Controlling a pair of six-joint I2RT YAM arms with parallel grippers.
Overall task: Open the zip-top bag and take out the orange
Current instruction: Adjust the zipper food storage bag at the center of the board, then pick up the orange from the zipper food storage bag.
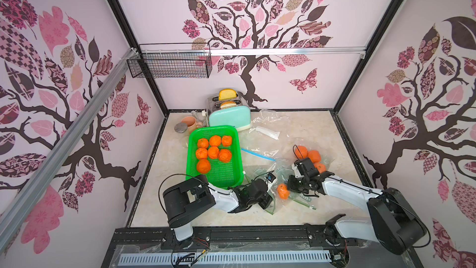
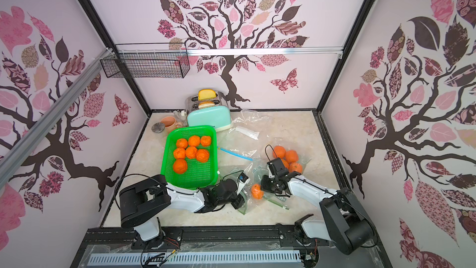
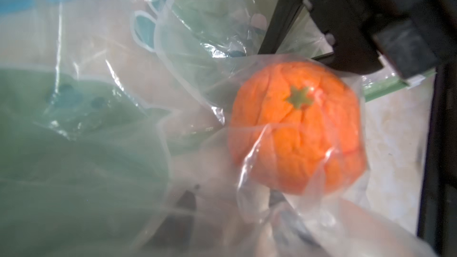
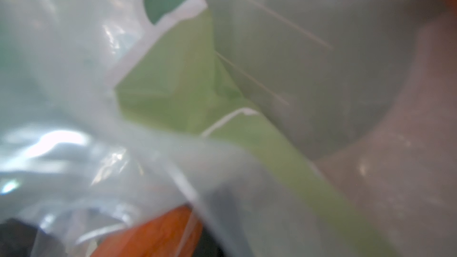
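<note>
The zip-top bag [image 1: 301, 200] [image 2: 277, 201], clear with a green zip strip, lies crumpled at the front centre of the table. The orange [image 1: 282, 191] [image 2: 257, 191] sits inside it, wrapped in film in the left wrist view [image 3: 296, 129]. My left gripper [image 1: 270, 201] [image 2: 242, 200] is just left of the orange. Its two dark fingers [image 3: 185, 206] stand apart behind blurred plastic, so it is open. My right gripper [image 1: 304, 192] [image 2: 278, 193] is on the orange's right side, shut on the bag's green zip edge [image 3: 385, 90]. Plastic fills the right wrist view, with the green strip [image 4: 185, 90] and a bit of orange [image 4: 153, 233].
A green basket [image 1: 219, 176] holding several oranges stands left of the bag. Another bag of oranges [image 1: 309, 155] lies behind my right arm. Loose clear bags, one with a blue zip [image 1: 257, 154], a mint toaster [image 1: 229, 118] and a pink mug [image 1: 190, 123] are further back.
</note>
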